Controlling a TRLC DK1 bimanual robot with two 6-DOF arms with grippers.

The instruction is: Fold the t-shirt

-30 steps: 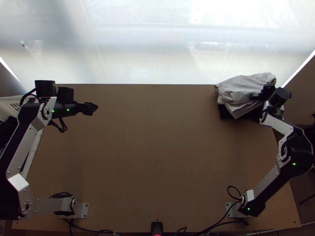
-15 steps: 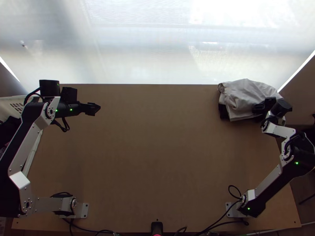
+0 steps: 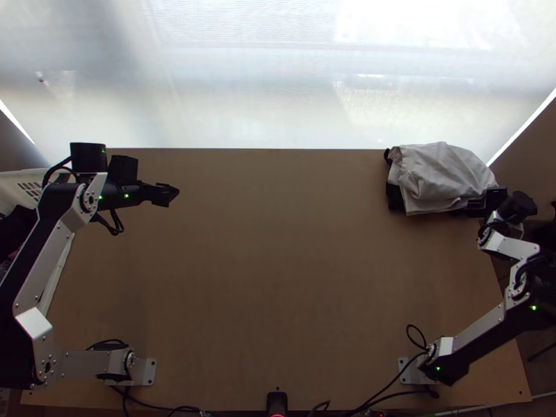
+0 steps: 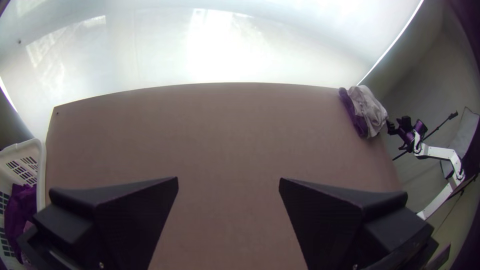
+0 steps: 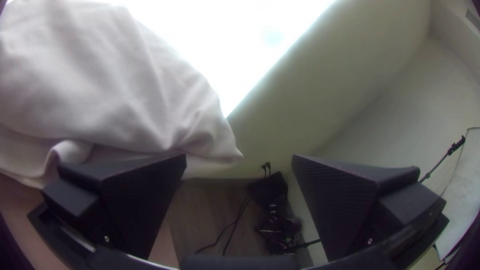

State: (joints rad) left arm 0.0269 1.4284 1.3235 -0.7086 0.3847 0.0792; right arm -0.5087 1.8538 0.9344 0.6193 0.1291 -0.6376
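Observation:
A light grey-white cloth (image 3: 441, 174) lies bunched on top of dark cloth (image 3: 396, 198) at the table's far right corner. Beside its right edge is my right gripper (image 3: 483, 199); in the right wrist view this gripper (image 5: 239, 162) stands open, one finger near the white cloth (image 5: 110, 85), nothing between the two. My left gripper (image 3: 167, 194) is over the far left part of the table, well away from the cloth. The left wrist view shows that gripper (image 4: 228, 182) open and holding nothing, with the white cloth (image 4: 369, 110) far off.
A white basket (image 4: 37, 150) with dark cloth in it stands off the table's left edge. The wooden table (image 3: 278, 278) stretches between the arms. Behind its far edge is a bright translucent screen (image 3: 278, 83). Cables (image 3: 389, 389) lie along the near edge.
My right gripper has moved right and a little toward the near edge, off the top of the white cloth, which now lies flatter and slightly farther right. The left gripper has shifted slightly right.

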